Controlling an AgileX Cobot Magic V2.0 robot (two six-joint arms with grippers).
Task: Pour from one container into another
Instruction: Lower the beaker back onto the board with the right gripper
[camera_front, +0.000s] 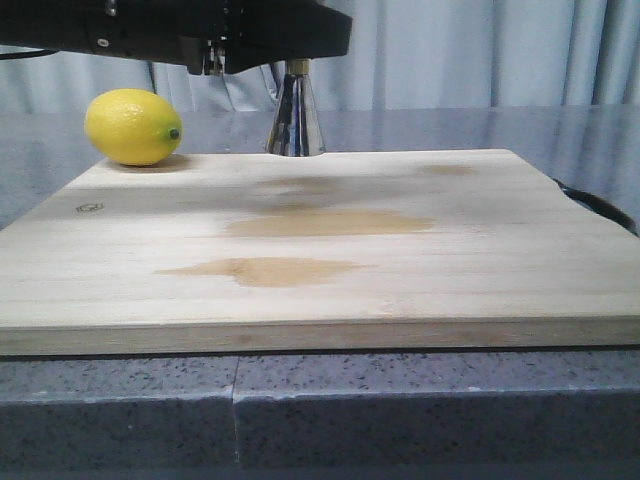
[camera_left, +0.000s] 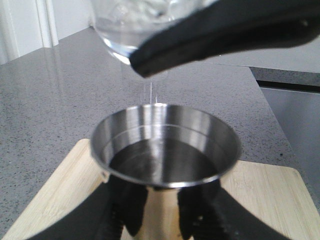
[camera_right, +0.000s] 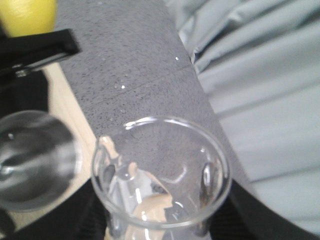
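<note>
The steel jigger (camera_front: 294, 115) is held up over the wooden board. In the left wrist view its open cup (camera_left: 165, 150) holds dark liquid, and my left gripper (camera_left: 162, 215) is shut on its waist. The glass beaker (camera_left: 125, 25) hangs tilted just above it, with a thin stream (camera_left: 151, 95) falling into the cup. My right gripper (camera_right: 162, 220) is shut on the beaker (camera_right: 160, 170), and one of its black fingers (camera_left: 225, 35) crosses the left wrist view. The jigger (camera_right: 35, 160) shows blurred beside the beaker. The front view does not show the beaker.
A yellow lemon (camera_front: 133, 127) lies at the board's back left corner. The wooden board (camera_front: 320, 250) has two damp-looking stains and rests on a grey speckled counter (camera_front: 120, 400). A black object (camera_front: 600, 205) lies off its right edge. Black arm parts (camera_front: 200, 35) cross above; curtains hang behind.
</note>
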